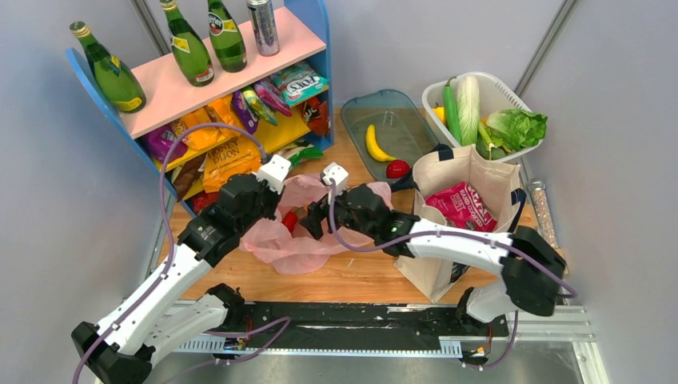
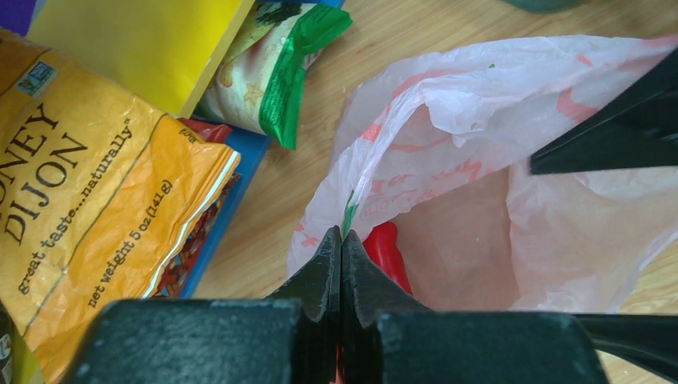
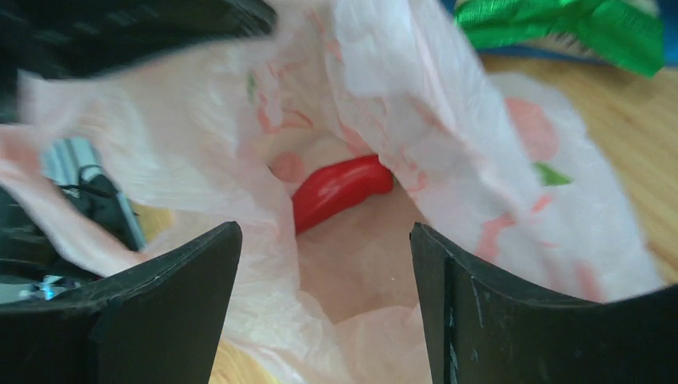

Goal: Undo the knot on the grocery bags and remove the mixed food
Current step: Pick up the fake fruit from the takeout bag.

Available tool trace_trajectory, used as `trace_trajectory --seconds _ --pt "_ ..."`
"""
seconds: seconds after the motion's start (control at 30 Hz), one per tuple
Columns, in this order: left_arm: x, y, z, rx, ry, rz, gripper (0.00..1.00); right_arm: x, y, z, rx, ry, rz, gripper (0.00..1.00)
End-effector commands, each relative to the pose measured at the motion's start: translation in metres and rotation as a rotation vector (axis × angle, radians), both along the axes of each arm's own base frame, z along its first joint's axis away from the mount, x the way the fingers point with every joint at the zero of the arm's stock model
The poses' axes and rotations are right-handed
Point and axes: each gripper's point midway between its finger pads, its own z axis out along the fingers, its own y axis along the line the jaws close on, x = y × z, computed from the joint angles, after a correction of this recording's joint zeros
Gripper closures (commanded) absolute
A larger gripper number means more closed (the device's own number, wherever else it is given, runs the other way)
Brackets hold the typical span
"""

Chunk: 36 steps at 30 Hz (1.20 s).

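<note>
Nearest the arm bases, the pink bag [image 1: 308,244] lies slumped on the surface near the middle. No knot shows. The mouth gapes, so I judge the untying done and the emptying in hand.

The left gripper [image 2: 342,236] comes in from 8 o'clock. Its fingers are pressed together, and they seem to pinch the bag's rim and hold that side up. The right gripper [image 3: 324,232] reaches across from 4 o'clock, and its fingers stand spread over the open mouth, holding nothing. Between them, down inside the bag, lies a red pepper [image 3: 340,188], partly tucked under a fold of film.

At 3 o'clock from the bag stands the tote [image 1: 424,272], upright and open, with a magenta packet [image 1: 460,206] in it. At 1 o'clock a tray [image 1: 400,100] holds a banana [image 1: 376,144] and a red fruit [image 1: 397,169]. Past the tote, at 2 o'clock, is a white basket [image 1: 504,90] of greens. At 11 o'clock is a shelf [image 1: 216,72] of bottles and snack packs.

The next move, as I judge it, is for the right fingers to go down through the mouth and straddle the pepper. They should close on the pepper alone, while the left fingers hold the rim taut so loose film stays out of the grip. The tote's packet would come after.
</note>
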Motion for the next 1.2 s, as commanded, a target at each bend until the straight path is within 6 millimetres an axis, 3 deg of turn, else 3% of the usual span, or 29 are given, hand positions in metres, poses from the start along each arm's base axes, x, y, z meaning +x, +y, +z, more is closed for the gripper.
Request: trace_trajectory --seconds 0.0,0.07,0.23,0.4,0.57,0.8,1.17 --pt "0.009 0.008 0.008 -0.009 -0.035 0.074 1.00 0.023 0.019 -0.024 0.000 0.047 -0.027 0.23" --pt "0.011 0.011 0.006 -0.004 -0.028 0.100 1.00 0.037 0.022 -0.038 -0.010 0.048 -0.065 0.21" --pt "0.014 0.012 0.004 0.000 -0.020 0.119 1.00 0.072 0.021 -0.072 -0.067 0.025 -0.170 0.05" --pt "0.013 0.009 0.004 -0.007 -0.019 0.100 1.00 0.099 0.020 -0.092 -0.100 -0.015 -0.209 0.03" --pt "0.012 0.002 0.002 -0.014 -0.009 0.066 1.00 0.111 0.026 -0.089 -0.079 -0.081 -0.202 0.01" --pt "0.012 0.000 0.000 -0.014 0.001 0.059 1.00 0.129 0.038 -0.065 0.028 -0.099 -0.197 0.00" --pt "0.013 -0.002 -0.002 -0.018 0.008 0.049 1.00 0.171 0.051 -0.093 -0.015 -0.118 -0.257 0.00"
